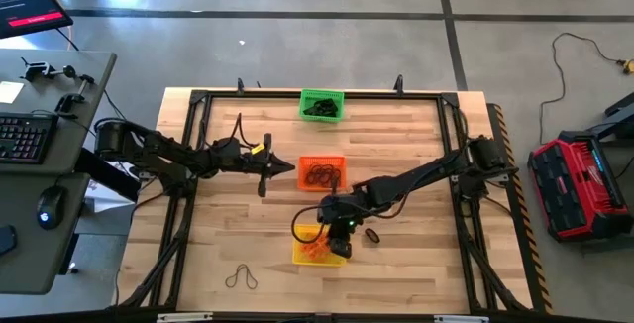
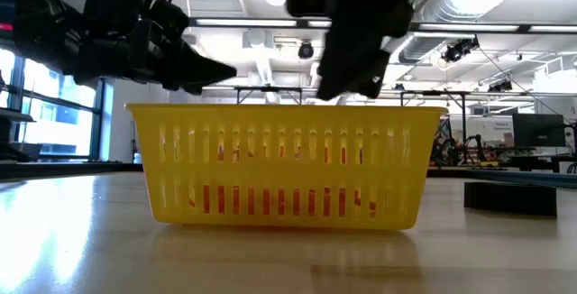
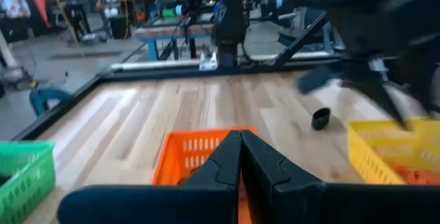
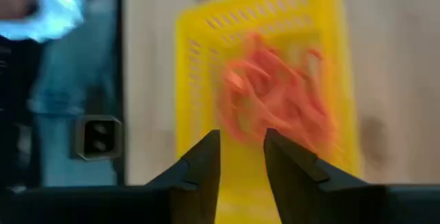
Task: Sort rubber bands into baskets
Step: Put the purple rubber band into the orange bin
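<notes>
Right gripper [image 1: 340, 241] reaches in from table's right side, hangs above yellow basket [image 1: 305, 254], fingers slightly parted, nothing between them. Orange rubber bands [image 4: 275, 107] heaped inside that basket. Left gripper [image 1: 284, 168] stretched level just beside orange basket [image 1: 322, 174], fingers pressed together, empty. Thick black band [image 1: 371, 235] lies on table [image 1: 416, 273] near yellow basket.

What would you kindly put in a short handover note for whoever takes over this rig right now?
Right gripper: open, empty, over the yellow basket.
Left gripper: shut, empty, waiting beside the orange basket.
Done: orange bands in the yellow basket, dark thin bands in the orange basket, black bands in the green basket.
Left: a thick black band on the table right of the yellow basket, and thin dark bands near the front left.
</notes>
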Tool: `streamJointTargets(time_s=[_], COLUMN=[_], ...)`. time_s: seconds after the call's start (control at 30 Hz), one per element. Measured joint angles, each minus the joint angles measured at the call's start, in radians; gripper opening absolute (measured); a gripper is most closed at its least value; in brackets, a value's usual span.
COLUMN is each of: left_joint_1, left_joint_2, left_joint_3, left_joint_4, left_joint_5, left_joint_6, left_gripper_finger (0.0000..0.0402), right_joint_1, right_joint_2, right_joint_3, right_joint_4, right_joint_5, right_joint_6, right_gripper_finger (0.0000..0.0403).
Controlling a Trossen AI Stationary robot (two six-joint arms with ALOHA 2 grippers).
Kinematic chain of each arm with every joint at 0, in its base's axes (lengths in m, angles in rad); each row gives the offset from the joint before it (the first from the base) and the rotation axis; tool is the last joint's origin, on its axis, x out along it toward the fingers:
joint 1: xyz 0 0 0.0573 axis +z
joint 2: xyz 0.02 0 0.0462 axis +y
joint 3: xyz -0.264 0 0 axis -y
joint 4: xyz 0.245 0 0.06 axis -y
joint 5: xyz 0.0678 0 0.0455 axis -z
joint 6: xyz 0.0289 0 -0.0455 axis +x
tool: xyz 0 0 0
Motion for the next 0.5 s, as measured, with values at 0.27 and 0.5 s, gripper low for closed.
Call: streamJointTargets(time_s=[0.27, 0.5], left_joint_1=[-0.071, -0.14], left_joint_2=[-0.185, -0.418], left_joint_3=[0.0, 0.023], left_joint_4=[-0.167, -0.505], left_joint_5=[0.007, 0.006], left_joint_6=[0.017, 0.021], left_gripper_finger=[0.0, 0.0], right_joint_1=[-0.01, -0.064], right_joint_2=[-0.148, -0.217], right_joint_3=[-0.062, -0.251], right_joint_4=[-0.116, 0.054], right_joint_5=[0.204, 0.232], right_joint_6=[-0.16, -0.196], right_gripper_finger=[0.0011, 0.0004])
